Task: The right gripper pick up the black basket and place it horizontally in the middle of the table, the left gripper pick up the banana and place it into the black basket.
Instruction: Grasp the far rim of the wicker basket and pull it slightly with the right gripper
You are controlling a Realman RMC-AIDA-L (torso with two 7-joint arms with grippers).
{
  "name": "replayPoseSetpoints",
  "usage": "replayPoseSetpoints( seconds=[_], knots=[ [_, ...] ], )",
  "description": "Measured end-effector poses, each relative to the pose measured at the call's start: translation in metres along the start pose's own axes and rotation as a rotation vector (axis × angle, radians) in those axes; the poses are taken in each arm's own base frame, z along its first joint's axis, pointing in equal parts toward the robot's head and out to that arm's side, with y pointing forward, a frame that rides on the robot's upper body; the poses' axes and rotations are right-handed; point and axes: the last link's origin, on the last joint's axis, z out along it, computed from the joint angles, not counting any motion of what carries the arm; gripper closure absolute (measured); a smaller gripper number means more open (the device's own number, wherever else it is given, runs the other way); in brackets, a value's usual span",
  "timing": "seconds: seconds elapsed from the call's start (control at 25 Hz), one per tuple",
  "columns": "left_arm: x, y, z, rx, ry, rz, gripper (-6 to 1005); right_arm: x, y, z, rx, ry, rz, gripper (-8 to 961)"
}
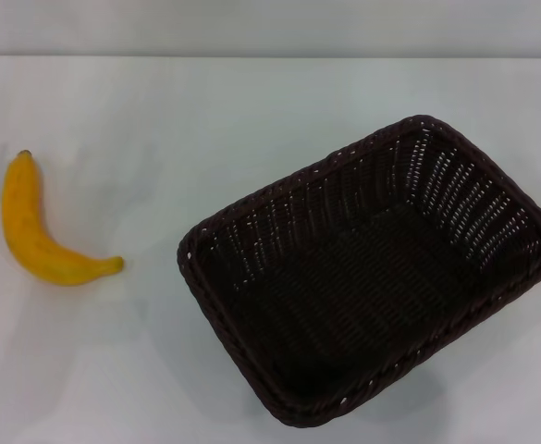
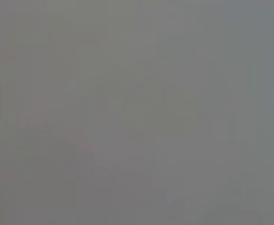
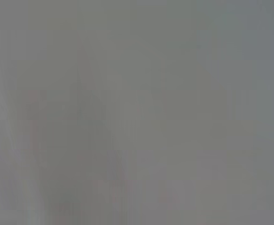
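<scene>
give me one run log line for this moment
stage: not started | basket: right of table, skewed, empty | banana: left of basket, apart from it | grippers: neither in view

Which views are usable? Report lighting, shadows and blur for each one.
Head view: even, soft light; the curved yellow banana and the dark woven wicker basket are sharp, casting only faint shadows on the plain white table; no glare. Left wrist view: a featureless grey blur, nothing recognisable. Right wrist view: the same. Neither gripper shows anywhere.
</scene>
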Motion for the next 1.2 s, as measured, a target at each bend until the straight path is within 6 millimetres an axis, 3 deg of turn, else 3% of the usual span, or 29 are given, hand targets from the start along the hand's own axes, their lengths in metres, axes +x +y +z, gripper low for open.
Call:
replayPoseSetpoints(
  seconds=[0.28,0.48,0.76,1.0,1.2],
  knots=[
    [0.0,-0.003,-0.006,0.009,-0.007,-0.008,169,-0.06,0.04,0.031,-0.037,0.437,-0.022,128],
    [-0.001,-0.006,-0.011,0.02,-0.015,-0.012,170,-0.072,0.073,0.065,-0.032,0.643,0.006,128],
    [-0.001,-0.009,-0.014,0.028,-0.019,-0.017,170,-0.074,0.102,0.102,0.028,0.82,0.035,128],
    [0.0,-0.011,-0.013,0.03,-0.019,-0.011,169,-0.055,0.123,0.135,0.1,1.001,0.007,127],
    [-0.001,-0.009,-0.009,0.025,-0.023,-0.01,169,-0.044,0.134,0.149,0.115,1.078,-0.03,127]
  ],
)
